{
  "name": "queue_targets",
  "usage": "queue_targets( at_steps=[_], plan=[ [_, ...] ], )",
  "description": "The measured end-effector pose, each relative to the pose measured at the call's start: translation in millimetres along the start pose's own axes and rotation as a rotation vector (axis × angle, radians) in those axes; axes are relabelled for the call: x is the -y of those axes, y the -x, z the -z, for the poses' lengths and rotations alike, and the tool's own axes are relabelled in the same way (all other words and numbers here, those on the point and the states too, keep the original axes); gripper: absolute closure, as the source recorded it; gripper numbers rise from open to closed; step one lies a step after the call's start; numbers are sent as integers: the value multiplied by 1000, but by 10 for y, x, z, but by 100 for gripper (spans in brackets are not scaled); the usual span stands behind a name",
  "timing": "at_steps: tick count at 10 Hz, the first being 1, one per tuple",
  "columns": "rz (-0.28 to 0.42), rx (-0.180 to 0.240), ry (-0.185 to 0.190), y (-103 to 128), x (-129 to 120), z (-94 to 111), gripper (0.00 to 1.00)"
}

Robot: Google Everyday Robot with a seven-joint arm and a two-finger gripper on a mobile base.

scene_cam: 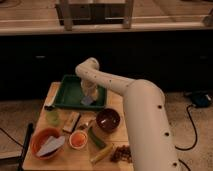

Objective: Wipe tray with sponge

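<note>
The dark-green tray point(67, 95) lies at the back of the wooden table. My white arm reaches in from the lower right and bends down over it. My gripper point(88, 96) points down into the tray's right half, close to its near rim. It is shut on the small pale blue-grey sponge point(88, 101), which presses on the tray floor. The arm's wrist hides part of the tray's right side.
In front of the tray stand a tan block point(71, 121), a green cup point(52, 117), a dark brown bowl point(108, 120), a small orange bowl point(78, 139), and a large orange bowl holding a folded cloth point(46, 144). A green vegetable point(96, 136) and nuts point(120, 153) lie near the front edge.
</note>
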Motion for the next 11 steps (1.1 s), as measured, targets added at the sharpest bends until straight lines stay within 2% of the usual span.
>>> queue_targets(
  at_steps=[2, 4, 5, 6, 9, 11],
  plan=[
    [-27, -2, 8, -69, -84, -16, 99],
    [-66, -24, 4, -217, -130, -8, 99],
    [-76, -28, -6, -240, -113, -2, 99],
    [-94, -47, -33, -308, -61, 5, 99],
    [-118, -69, -87, -391, 40, 15, 99],
    [-107, -71, -102, -355, 168, -3, 99]
  ],
)
